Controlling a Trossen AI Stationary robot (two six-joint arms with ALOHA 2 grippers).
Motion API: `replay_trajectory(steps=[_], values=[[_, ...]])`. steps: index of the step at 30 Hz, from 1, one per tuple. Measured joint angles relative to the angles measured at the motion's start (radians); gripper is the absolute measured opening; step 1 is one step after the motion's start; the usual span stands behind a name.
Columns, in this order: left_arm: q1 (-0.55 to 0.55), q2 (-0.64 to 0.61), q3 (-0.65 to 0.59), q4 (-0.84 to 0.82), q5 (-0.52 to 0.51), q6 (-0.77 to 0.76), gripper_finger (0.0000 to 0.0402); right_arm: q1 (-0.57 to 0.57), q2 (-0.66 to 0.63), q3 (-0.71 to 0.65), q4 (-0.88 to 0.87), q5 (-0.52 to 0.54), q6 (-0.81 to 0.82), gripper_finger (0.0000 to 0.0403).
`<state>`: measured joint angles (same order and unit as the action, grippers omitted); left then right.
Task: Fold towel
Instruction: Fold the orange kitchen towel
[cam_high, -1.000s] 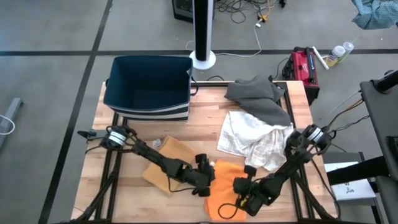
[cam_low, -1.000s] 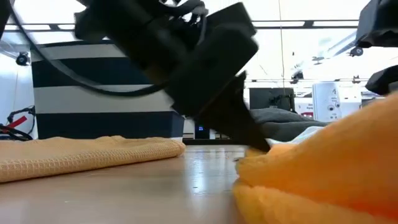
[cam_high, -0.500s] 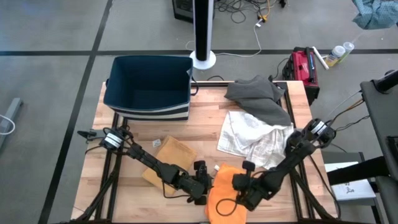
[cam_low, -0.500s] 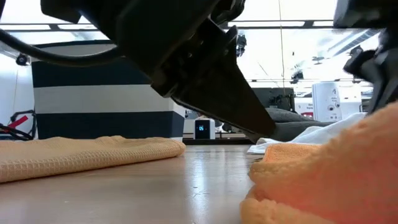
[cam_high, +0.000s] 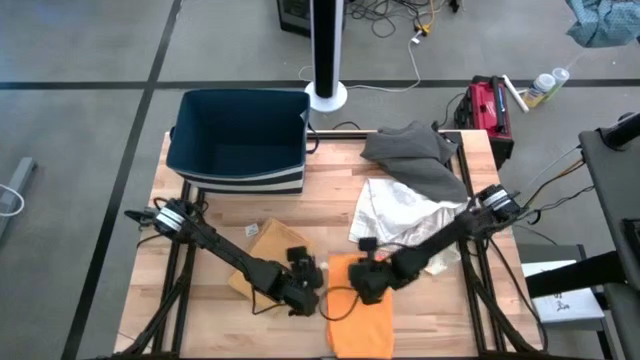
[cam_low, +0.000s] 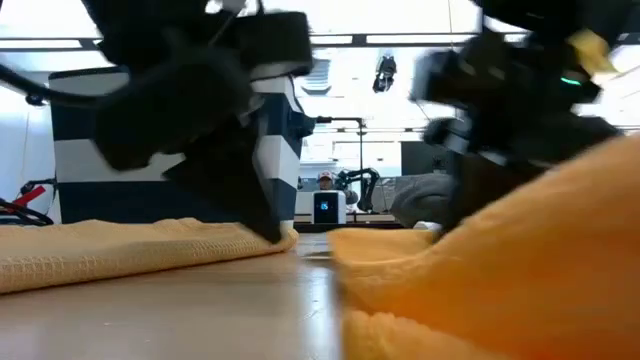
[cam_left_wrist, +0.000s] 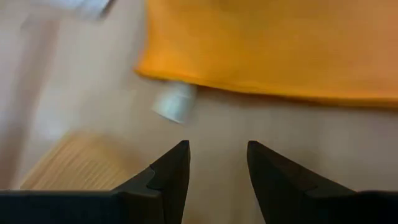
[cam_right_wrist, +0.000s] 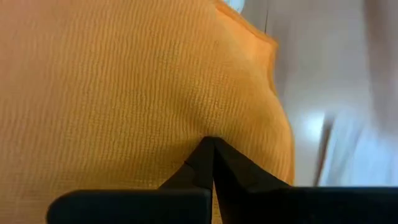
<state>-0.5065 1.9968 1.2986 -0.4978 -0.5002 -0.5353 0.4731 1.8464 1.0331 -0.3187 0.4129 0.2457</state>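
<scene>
Grey floor with dark seams, white pillar, ceiling strip lights

No text, label, brand, number or sign can be read in any of the views. A small glowing blue display stands in the room beyond the far edge of the table, but whatever it shows is too small to make out.
</scene>
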Motion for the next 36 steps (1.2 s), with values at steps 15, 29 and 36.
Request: replay_trajectory(steps=[15,29,36], values=[[0.051,-0.030,-0.024,-0.052,-0.016,-0.031,0.0205,-0.072,-0.241,0.004,-0.361,-0.123,0.141,0.0026],[0.061,-0.035,-0.025,0.044,-0.015,0.004,0.0250,-0.244,-0.286,-0.243,0.114,-0.411,0.076,0.0171],[0.059,-0.035,-0.026,0.037,-0.015,0.001,0.0256,-0.296,-0.143,-0.169,0.117,-0.487,-0.046,0.0168]])
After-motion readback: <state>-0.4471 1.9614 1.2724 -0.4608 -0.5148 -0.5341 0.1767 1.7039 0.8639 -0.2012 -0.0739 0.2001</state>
